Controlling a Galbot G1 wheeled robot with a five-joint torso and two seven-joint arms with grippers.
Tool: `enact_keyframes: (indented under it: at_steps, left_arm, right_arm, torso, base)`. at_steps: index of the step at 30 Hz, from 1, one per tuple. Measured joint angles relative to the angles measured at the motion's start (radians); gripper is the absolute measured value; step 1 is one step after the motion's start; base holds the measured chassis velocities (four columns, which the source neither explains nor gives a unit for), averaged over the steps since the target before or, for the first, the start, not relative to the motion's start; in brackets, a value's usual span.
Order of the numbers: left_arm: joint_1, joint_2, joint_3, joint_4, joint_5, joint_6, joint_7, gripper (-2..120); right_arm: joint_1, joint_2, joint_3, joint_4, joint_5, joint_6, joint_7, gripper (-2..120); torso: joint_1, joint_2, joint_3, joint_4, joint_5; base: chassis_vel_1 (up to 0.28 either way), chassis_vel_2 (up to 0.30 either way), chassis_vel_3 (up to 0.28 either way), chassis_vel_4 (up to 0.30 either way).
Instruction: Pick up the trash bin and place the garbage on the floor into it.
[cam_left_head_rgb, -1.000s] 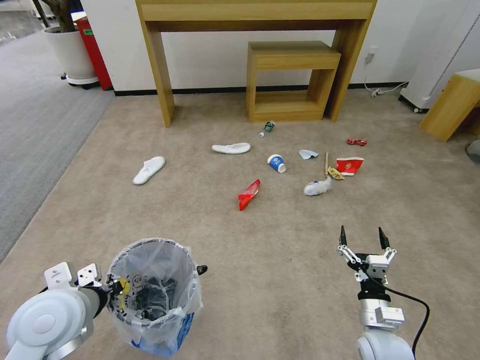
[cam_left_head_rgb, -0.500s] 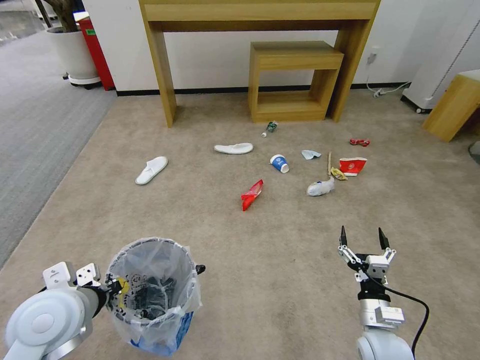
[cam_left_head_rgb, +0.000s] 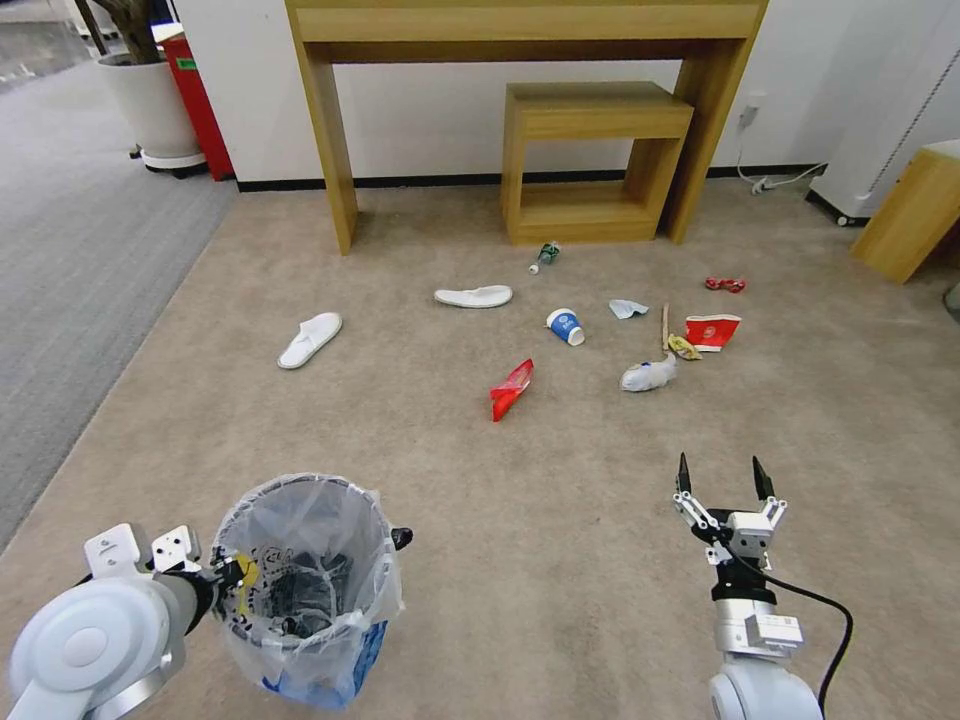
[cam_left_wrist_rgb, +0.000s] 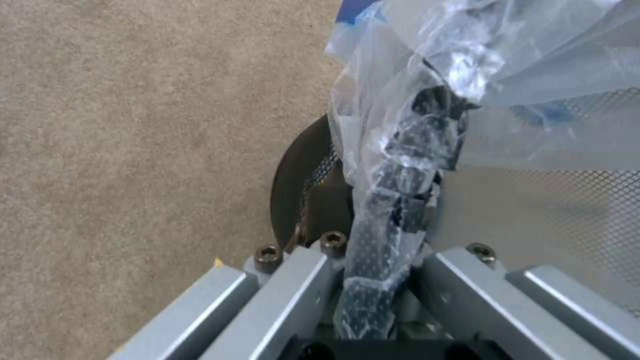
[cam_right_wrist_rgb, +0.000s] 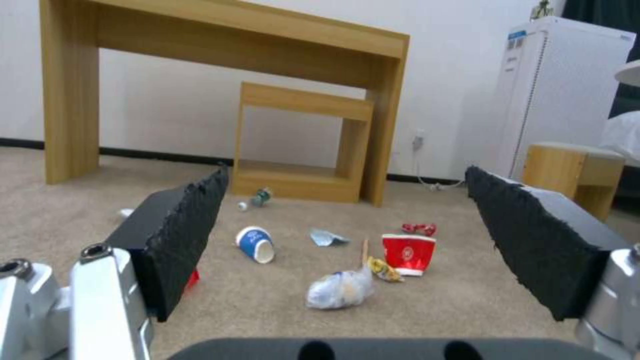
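I have the trash bin (cam_left_head_rgb: 305, 580) in my left gripper (cam_left_head_rgb: 232, 572), low at the near left; the left wrist view shows the jaws clamped on the bin's rim with the crinkly plastic liner (cam_left_wrist_rgb: 400, 165) pinched between them. The right gripper (cam_left_head_rgb: 720, 485) hangs at the near right over bare beige carpet (cam_left_head_rgb: 560, 560), jaws spread wide and empty.

Over the last second the whole head view has slid a little: the litter sits slightly further right in the picture than it did, while both arms keep their places. I read that as my base or head turning, not as anything on the floor moving. No piece has been touched.

The garbage lies well ahead, in the middle distance: two white slippers (cam_left_head_rgb: 310, 340) (cam_left_head_rgb: 473, 296) to the left, a red wrapper (cam_left_head_rgb: 511, 389) nearest me, a blue-white paper cup (cam_left_head_rgb: 566, 326) on its side, a crumpled plastic bag (cam_left_head_rgb: 649, 375) with a wooden stick (cam_left_head_rgb: 665, 327) just beyond it, a red paper cup (cam_left_head_rgb: 713, 332), a tissue (cam_left_head_rgb: 628, 309), a small red wrapper (cam_left_head_rgb: 725, 285) far right, and a bottle (cam_left_head_rgb: 543, 256) near the low wooden shelf (cam_left_head_rgb: 590, 165).

So the bin is picked up, and I judge the collecting has not begun; everything is out of reach from here.
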Motion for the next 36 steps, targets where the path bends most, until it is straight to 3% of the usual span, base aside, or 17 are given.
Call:
enact_keyframes:
  at_steps: [36]
  left_arm:
    - [0.010,-0.005,-0.010,-0.015,0.008,-0.002,0.003,0]
  right_arm:
    - [-0.015,0.005,0.002,0.010,-0.012,0.011,-0.003,89]
  torso:
    - [0.000,0.000,0.000,0.0000,0.0000]
  base:
    - [0.053,0.055,-0.044,-0.046]
